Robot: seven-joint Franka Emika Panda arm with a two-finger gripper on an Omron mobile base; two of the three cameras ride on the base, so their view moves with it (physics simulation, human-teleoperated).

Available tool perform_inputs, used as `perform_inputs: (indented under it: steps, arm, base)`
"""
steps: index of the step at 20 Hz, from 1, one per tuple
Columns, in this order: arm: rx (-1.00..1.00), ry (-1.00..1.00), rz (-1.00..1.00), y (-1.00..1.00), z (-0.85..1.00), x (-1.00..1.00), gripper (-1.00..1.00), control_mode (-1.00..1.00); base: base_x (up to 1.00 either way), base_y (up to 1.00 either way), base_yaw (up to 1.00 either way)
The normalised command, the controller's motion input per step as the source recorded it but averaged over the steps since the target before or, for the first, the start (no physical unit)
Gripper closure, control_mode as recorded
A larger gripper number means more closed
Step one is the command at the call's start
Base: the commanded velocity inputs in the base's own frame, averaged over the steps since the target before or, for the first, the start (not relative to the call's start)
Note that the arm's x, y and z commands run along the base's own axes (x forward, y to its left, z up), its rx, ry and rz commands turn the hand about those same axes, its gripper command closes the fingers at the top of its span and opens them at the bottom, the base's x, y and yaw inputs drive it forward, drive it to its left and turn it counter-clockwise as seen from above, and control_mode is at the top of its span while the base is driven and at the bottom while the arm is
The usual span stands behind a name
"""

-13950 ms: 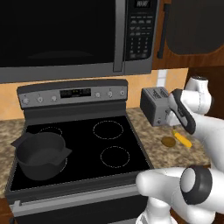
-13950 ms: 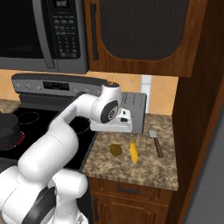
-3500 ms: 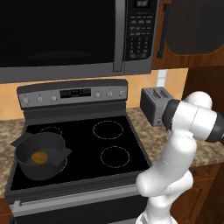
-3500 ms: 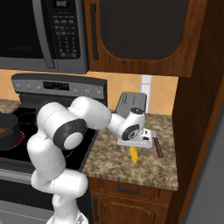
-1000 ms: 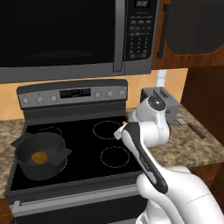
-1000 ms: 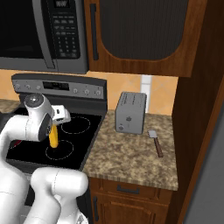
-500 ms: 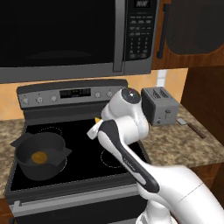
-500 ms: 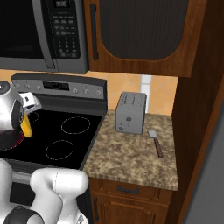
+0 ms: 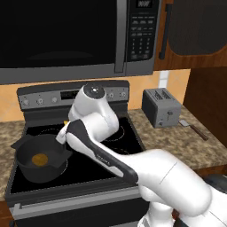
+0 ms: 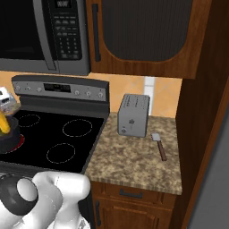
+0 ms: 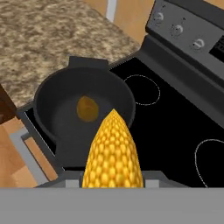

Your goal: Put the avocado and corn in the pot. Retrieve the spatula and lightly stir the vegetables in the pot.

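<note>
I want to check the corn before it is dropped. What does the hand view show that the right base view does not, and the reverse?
Hand view alone: the avocado lying inside the pot, with the held corn pointing toward it. Right base view alone: the toaster and the spatula lying on the counter. Both share the corn, the pot and the stove's black top.

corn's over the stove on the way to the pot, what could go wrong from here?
1. The corn is held in the gripper beside the pot, not over its middle; released early, it may hit the rim or roll onto the cooktop.
2. The avocado already lies in the pot; a high drop could knock it or bounce out.
3. The spatula lies far off, right of the toaster; the arm need not go near it.
</note>
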Motion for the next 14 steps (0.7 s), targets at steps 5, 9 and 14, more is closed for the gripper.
perform_inputs:
  steps: [5,9,14]
  arm:
    - [-0.07,0.08,0.11,1.00,-0.14,0.13,1.00,-1.00]
    - [-0.09,0.06,0.10,0.84,-0.52,0.49,1.00,-1.00]
    - [-0.13,0.01,0.07,0.71,-0.68,0.52,1.00,-1.00]
  base:
    - [0.00,0.00,0.00]
    - [0.00,0.00,0.00]
    - [0.00,0.00,0.00]
